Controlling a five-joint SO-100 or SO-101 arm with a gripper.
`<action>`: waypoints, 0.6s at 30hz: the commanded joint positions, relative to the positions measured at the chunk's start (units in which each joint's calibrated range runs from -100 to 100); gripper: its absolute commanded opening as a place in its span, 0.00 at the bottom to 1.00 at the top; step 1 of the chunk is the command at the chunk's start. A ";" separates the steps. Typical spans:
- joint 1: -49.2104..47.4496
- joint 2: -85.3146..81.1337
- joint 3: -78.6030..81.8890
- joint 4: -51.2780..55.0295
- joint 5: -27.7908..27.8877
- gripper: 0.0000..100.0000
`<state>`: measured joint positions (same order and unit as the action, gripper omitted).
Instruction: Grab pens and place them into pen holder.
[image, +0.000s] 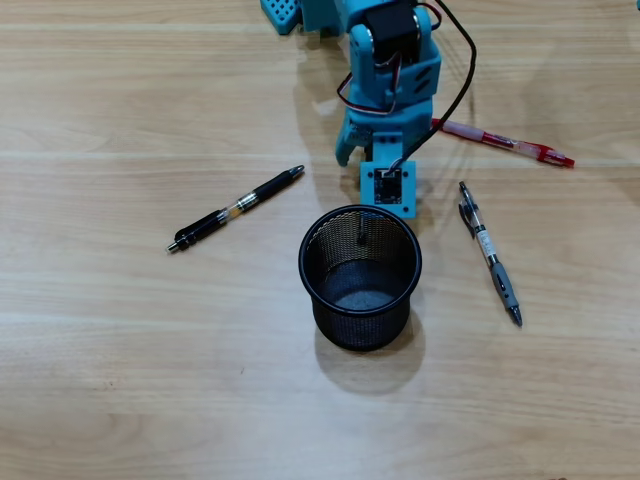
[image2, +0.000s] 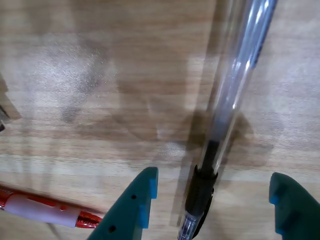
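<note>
On the wooden desk (image: 120, 380) your pen holder (image: 360, 278) stands upright just in front of the arm, with the black pen with the yellow band (image: 237, 208) to its left in the overhead view, the grey-and-clear pen (image: 489, 252) to its right, and the red-and-clear pen (image: 510, 143) lying beside the arm. Your end effector (image2: 217, 212) has its two teal fingers (image2: 135, 210) spread wide in the wrist view, touching nothing. Between those fingers a black-and-clear pen (image2: 227, 115) runs steeply up the wrist view, but you cannot tell whether it lies on the desk or hangs above it.
</note>
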<state>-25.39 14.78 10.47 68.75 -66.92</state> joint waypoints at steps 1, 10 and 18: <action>-0.72 0.38 -0.88 -0.37 -1.77 0.25; -2.18 0.12 5.64 -7.93 -3.76 0.19; -2.64 -0.13 10.53 -15.68 -3.92 0.07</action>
<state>-27.49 14.27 19.79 54.25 -70.40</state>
